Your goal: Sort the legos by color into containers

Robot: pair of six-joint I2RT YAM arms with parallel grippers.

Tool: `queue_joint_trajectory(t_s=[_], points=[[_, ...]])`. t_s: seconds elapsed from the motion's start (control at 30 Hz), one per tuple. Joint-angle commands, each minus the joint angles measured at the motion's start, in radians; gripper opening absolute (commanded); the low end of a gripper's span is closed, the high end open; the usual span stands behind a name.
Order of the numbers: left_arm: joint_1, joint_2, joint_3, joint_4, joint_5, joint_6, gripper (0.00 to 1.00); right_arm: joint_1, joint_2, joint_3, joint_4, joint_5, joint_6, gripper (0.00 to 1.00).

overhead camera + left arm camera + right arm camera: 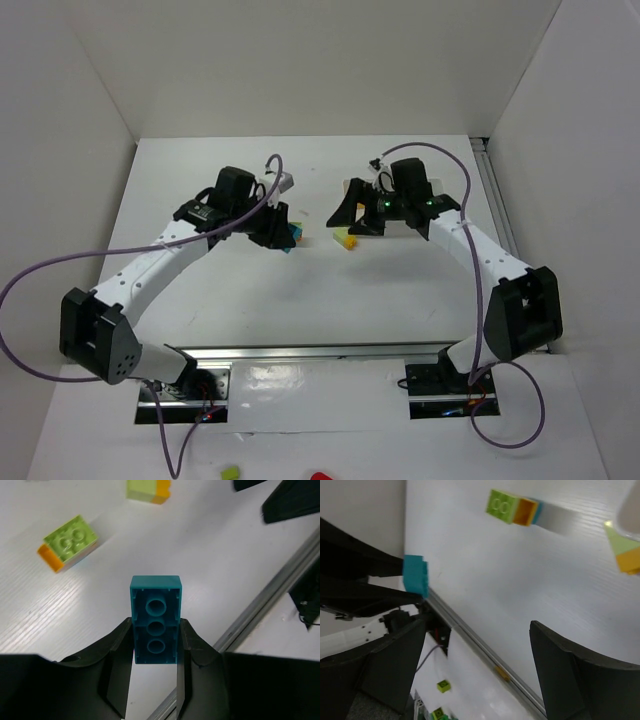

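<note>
The left gripper (156, 645) pinches a blue brick (156, 587) by its two long flat sides. It holds the brick close to one end, so about half of the brick sticks out past the fingers. The hollow bottom of the brick, with its round tubes, faces up toward the wrist. The brick looks small, light and hard. It will not squash or break, but its smooth sides are probably slippery. Held this near the end, it may twist or slide, so a pinch nearer the middle of the long sides would be safer. The right gripper (485, 675) has its fingers spread wide and holds nothing. It hangs over the table (210, 555) near a green, orange and blue stack (512, 507). A green-and-orange brick (70, 542) lies on the table beyond the blue brick, with another two-colour brick (147, 490) farther off. These stacks may pop apart if squeezed at the join. The tray does not show clearly in any view.
</note>
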Motion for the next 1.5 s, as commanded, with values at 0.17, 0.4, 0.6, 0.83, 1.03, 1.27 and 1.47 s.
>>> queue_joint_trajectory(t_s=[0.17, 0.4, 0.6, 0.83, 1.03, 1.27, 1.47], points=[[-0.047, 0.069, 0.107, 0.048, 0.172, 0.039, 0.0, 0.054, 0.029, 0.048, 0.25, -0.109, 0.213, 0.92], [-0.067, 0.069, 0.116, 0.082, 0.163, 0.039, 0.0, 0.143, 0.078, 0.058, 0.287, -0.098, 0.255, 0.88], [-0.077, 0.078, 0.126, 0.082, 0.116, 0.039, 0.0, 0.209, 0.115, 0.06, 0.281, -0.098, 0.252, 0.73], [-0.077, 0.078, 0.116, 0.082, 0.007, 0.034, 0.0, 0.198, 0.075, 0.029, 0.304, -0.067, 0.29, 0.19], [-0.077, 0.078, 0.116, 0.082, -0.111, 0.034, 1.0, 0.086, 0.034, 0.041, 0.229, 0.049, 0.28, 0.0], [-0.025, 0.078, 0.104, 0.057, -0.275, -0.036, 1.0, -0.129, -0.006, 0.116, 0.145, 0.401, 0.183, 0.0], [0.058, 0.138, 0.115, 0.005, -0.256, -0.118, 1.0, -0.245, 0.003, 0.15, 0.074, 0.834, 0.019, 0.0]])
